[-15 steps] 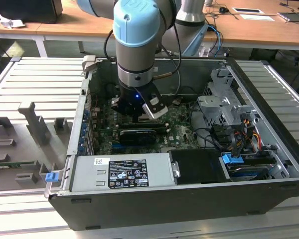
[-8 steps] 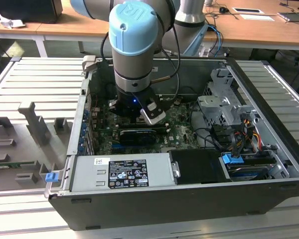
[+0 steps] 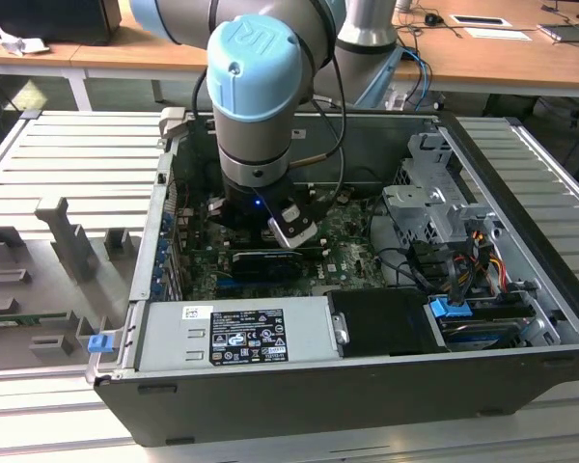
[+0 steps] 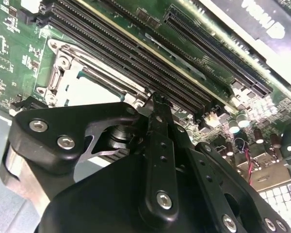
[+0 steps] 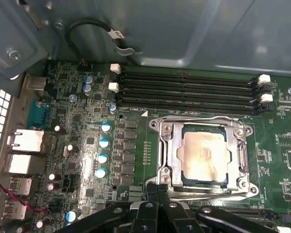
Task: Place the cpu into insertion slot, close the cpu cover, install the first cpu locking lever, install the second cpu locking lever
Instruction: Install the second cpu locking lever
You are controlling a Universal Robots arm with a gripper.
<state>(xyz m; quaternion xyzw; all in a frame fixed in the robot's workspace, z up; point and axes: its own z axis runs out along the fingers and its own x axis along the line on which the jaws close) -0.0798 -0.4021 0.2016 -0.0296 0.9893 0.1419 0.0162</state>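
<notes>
The cpu [image 5: 204, 155], a pale silvery-beige square, lies flat in the insertion slot [image 5: 206, 127] on the green board. The silver cpu cover [image 5: 167, 145] is down around it, the chip showing through its window. In both wrist views my gripper [image 5: 157, 187] is shut, with nothing visible between its fingers, and its tips are right at the socket's edge. The second wrist view shows the gripper [image 4: 153, 97] from behind, with the cpu [image 4: 94, 90] to the left of the tips. In the exterior view the arm [image 3: 256, 116] reaches down into the open computer case.
Long black memory slots [image 5: 189, 90] run beside the socket, with a row of capacitors [image 5: 105, 143] on another side. A grey case wall [image 5: 184, 29] and black cable [image 5: 87, 29] stand behind. A power supply [image 3: 236, 333], drive cage [image 3: 434, 193] and grey fixture tray [image 3: 48, 260] surround the work area.
</notes>
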